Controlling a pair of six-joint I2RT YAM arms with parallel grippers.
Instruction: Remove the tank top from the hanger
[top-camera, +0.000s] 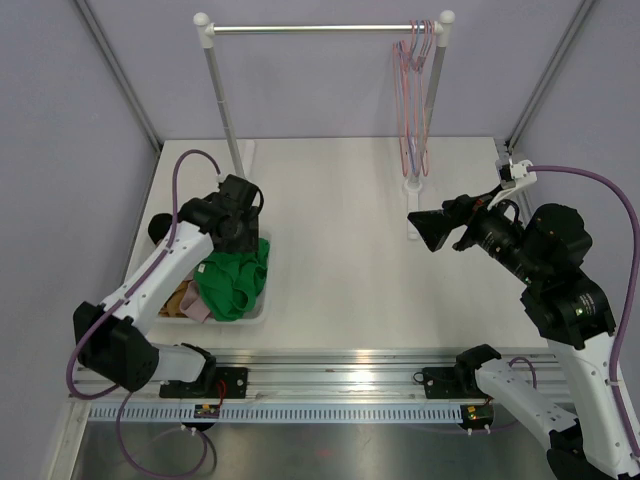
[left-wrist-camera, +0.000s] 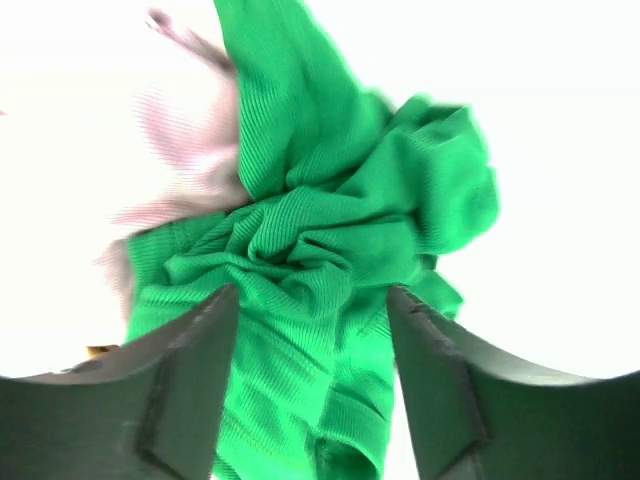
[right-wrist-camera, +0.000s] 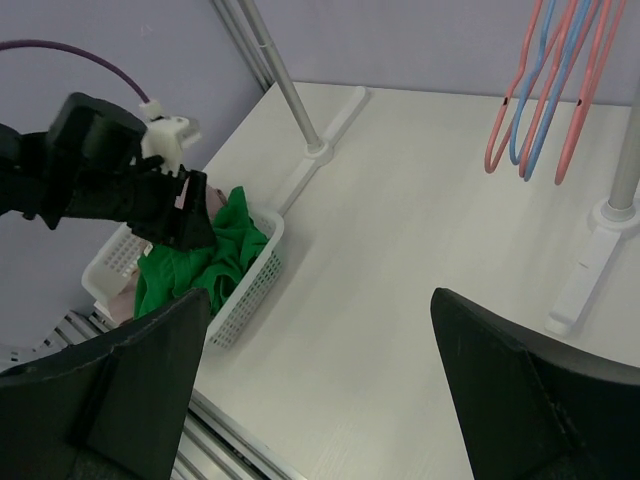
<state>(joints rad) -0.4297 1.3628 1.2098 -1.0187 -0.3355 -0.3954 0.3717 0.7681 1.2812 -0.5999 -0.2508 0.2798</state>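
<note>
Jaws of the left gripper stand parted over the green tank top, heaped in the basket at near left; right gripper gapes empty. Lift straight up, snagging no fold.

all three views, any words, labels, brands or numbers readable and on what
None can be read.
The green tank top, white basket and hangers show no print.
The small boards on the front rail are too small to tell.
</note>
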